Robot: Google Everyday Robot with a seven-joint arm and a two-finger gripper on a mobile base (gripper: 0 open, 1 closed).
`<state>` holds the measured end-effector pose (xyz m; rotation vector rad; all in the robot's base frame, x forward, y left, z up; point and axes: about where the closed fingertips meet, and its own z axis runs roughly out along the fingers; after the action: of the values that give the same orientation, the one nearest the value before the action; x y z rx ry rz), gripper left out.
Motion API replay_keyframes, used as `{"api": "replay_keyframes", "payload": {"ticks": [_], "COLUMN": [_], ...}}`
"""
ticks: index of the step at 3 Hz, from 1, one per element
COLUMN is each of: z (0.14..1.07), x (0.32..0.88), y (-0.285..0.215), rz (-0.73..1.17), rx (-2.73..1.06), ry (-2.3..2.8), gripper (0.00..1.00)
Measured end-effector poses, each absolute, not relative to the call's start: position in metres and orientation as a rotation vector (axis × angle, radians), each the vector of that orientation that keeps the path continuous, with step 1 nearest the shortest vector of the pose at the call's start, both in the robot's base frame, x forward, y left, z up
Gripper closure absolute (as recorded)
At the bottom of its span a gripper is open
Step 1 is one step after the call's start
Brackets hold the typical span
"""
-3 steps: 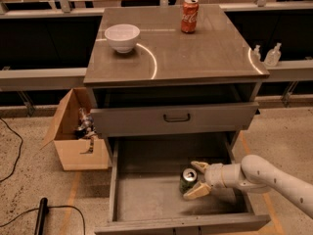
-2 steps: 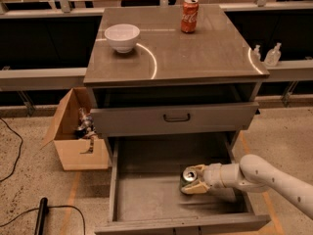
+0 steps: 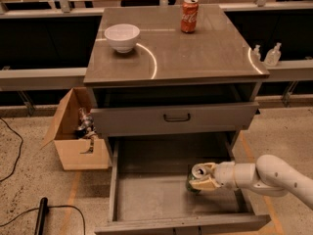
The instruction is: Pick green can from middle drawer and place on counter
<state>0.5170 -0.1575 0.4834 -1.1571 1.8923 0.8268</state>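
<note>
The green can (image 3: pixel 194 178) is at the right side of the open middle drawer (image 3: pixel 151 192), its silver lid facing up. My gripper (image 3: pixel 202 176) reaches in from the right on a white arm, with one pale finger on each side of the can, shut on it. The can rests on or just above the drawer floor; I cannot tell which. The counter (image 3: pixel 195 53) is the glossy slab above the drawers.
A red cola can (image 3: pixel 189 15) and a white bowl (image 3: pixel 122 36) stand on the counter. A shallower closed drawer with a dark handle (image 3: pixel 177 117) sits above the open one. A cardboard box (image 3: pixel 73 133) stands on the floor at left. Clear bottles (image 3: pixel 272 55) stand on a ledge at right.
The fingers stood spread beside the can a second ago and have since closed onto it. The arm and can have moved up in the image and a little to the right.
</note>
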Motion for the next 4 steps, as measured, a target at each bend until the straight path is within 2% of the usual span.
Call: {"api": "replay_keyframes", "payload": {"ticks": [1, 4], "z": [0.558, 0.763], "x": [0.512, 0.551], "y": [-0.186, -0.24], "rz": [0.828, 0.764], "rx": [-1.064, -1.068], "ry": [1.898, 1.813], "gripper": [1.0, 1.0]}}
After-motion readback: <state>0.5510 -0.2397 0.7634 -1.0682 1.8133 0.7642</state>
